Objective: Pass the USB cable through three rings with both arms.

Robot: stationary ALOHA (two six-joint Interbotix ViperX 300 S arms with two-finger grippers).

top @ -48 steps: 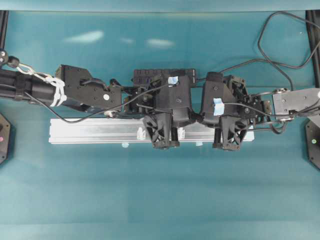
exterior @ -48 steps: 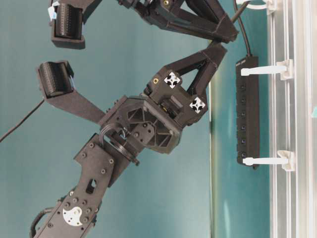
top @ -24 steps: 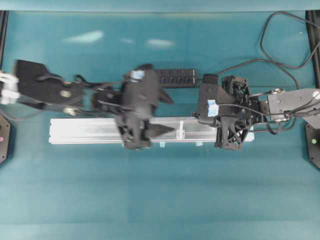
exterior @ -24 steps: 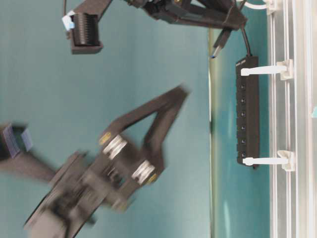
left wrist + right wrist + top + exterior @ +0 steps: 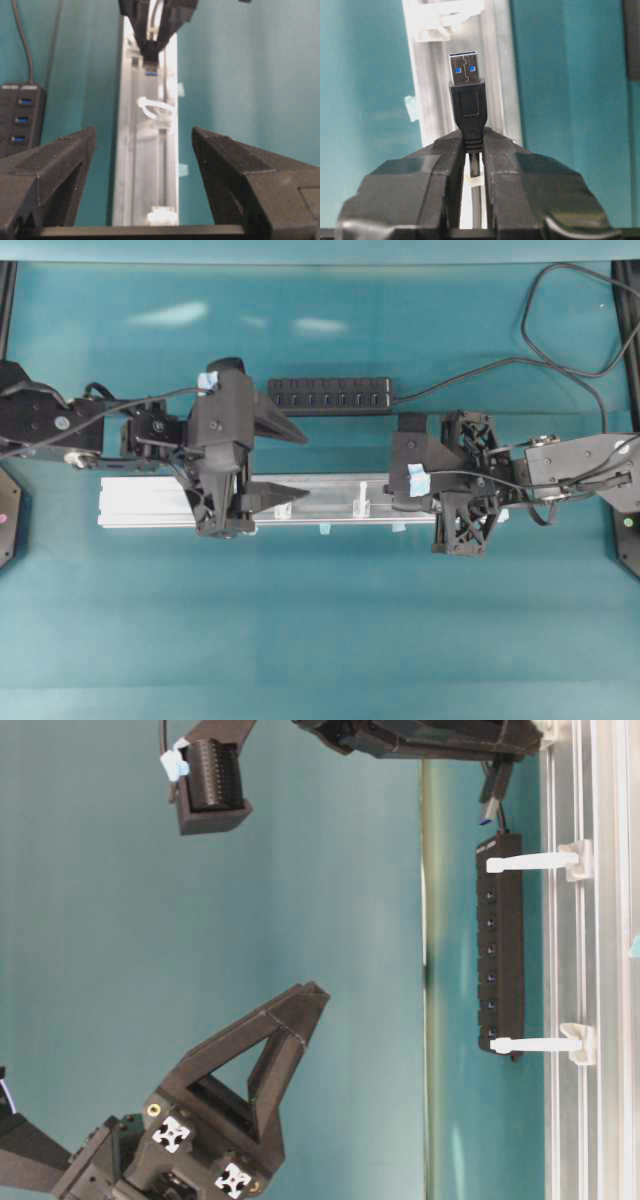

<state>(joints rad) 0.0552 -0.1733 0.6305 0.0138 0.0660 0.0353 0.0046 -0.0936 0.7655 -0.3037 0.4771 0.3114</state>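
The USB cable's black plug (image 5: 466, 85) sticks out of my right gripper (image 5: 472, 132), which is shut on the plug's rear end. The cord runs back between the fingers, past a whitish piece. The plug (image 5: 490, 802) hangs just above the silver rail (image 5: 150, 502). Two of the three rings (image 5: 283, 510) (image 5: 361, 508) stand on the rail between the grippers; the third (image 5: 546, 730) is under the right gripper (image 5: 395, 480). My left gripper (image 5: 144, 132) is open and empty over the rail's left part (image 5: 305, 466), facing the plug (image 5: 151, 66) with a ring (image 5: 155, 107) in between.
A black multi-port hub (image 5: 330, 395) lies behind the rail, its cord running off to the back right, where black cords loop (image 5: 522, 330). Pale blue tape tabs (image 5: 324, 529) mark the rail's front edge. Teal cloth covers the table.
The left gripper opened, let go of the plug and drew back left along the rail. The right gripper kept the plug and sank closer to the rail.
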